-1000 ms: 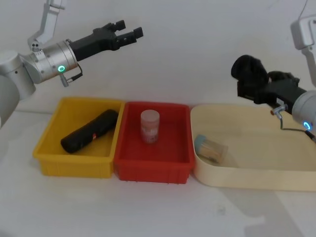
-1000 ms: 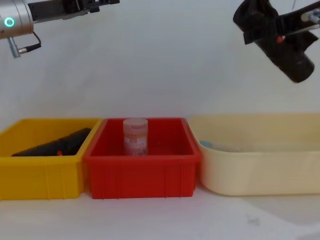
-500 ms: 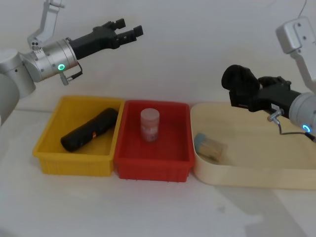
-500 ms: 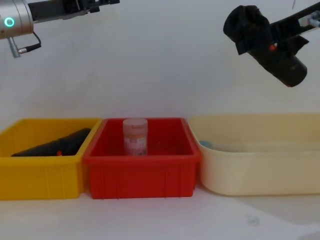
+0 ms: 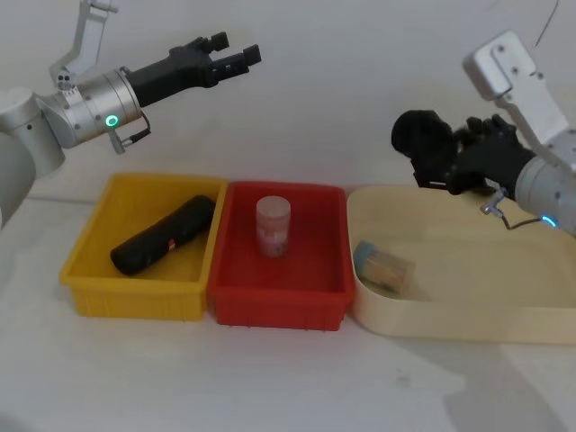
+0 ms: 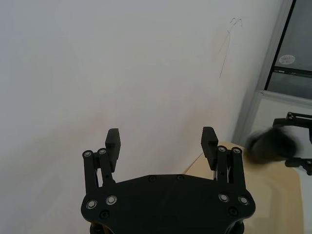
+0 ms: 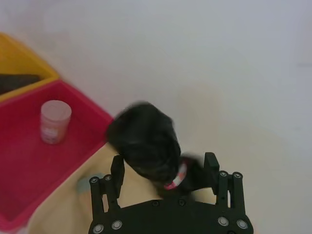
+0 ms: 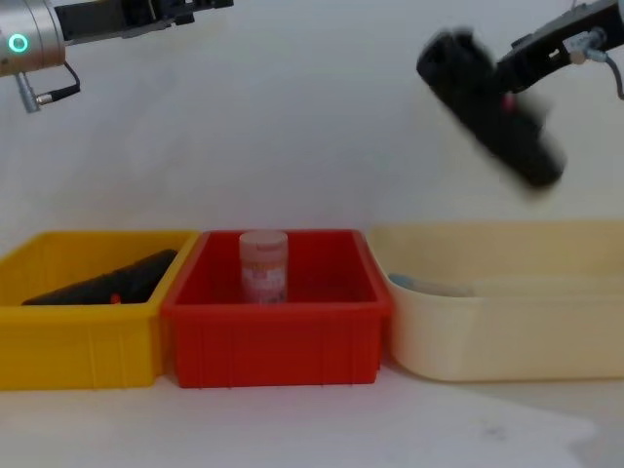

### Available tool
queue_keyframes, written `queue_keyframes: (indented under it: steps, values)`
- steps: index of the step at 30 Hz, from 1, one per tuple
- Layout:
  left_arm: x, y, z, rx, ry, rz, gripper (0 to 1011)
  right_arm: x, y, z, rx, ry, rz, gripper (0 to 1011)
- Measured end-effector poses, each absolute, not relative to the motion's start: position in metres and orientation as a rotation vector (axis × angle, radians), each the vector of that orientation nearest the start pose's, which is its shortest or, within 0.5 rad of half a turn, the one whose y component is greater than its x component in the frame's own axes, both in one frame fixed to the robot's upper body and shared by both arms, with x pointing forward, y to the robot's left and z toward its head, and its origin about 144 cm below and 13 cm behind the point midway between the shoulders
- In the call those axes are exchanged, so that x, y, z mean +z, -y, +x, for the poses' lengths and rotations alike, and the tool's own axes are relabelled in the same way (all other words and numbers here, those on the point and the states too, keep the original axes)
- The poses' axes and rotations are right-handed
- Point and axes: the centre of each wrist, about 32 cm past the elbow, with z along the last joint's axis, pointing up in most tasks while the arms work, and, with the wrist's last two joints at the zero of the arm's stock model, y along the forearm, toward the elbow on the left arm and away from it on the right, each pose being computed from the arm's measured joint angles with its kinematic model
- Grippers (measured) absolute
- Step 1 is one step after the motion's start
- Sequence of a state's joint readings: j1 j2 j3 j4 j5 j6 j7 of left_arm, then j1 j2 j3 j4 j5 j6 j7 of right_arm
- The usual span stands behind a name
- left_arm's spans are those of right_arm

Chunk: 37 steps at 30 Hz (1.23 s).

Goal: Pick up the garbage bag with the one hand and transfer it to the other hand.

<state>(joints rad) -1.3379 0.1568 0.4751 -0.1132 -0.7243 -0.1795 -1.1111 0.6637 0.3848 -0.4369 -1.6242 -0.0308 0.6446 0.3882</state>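
My right gripper [image 5: 461,155], on the arm with the blue ring light, is wide open around a black rolled garbage bag [image 5: 421,139] with a red label and holds it in the air above the cream tub's left end. The right wrist view has the garbage bag [image 7: 146,139] lying slantwise between the fingers of the right gripper [image 7: 164,168]. From the chest the garbage bag [image 8: 487,107] hangs tilted at upper right. My left gripper [image 5: 236,49], on the teal-lit arm, stands open and empty high at the left, seen too as the left gripper [image 6: 161,139].
A yellow bin [image 5: 90,270] holds another black roll [image 5: 165,238]. Beside it a red bin [image 5: 315,288] holds an upright pink jar [image 5: 273,229]. A cream tub [image 5: 504,319] at the right contains a small clear cup [image 5: 382,268].
My right arm has swung the garbage bag leftward and turned it. The left arm has stayed still and open.
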Motion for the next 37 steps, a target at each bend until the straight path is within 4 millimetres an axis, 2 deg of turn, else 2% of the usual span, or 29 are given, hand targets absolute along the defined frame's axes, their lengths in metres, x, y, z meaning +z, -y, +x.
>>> queue_keyframes:
  steps: [16,37]
  values:
    - [1.336,-0.306,0.725,0.597,0.009,-0.228,1001,1.377,0.209,0.590,-0.913,0.604,-0.628,1001]
    - [1.336,-0.306,0.725,0.597,0.009,-0.228,1001,1.397,0.221,0.639,-0.635,0.942,-0.797,1001]
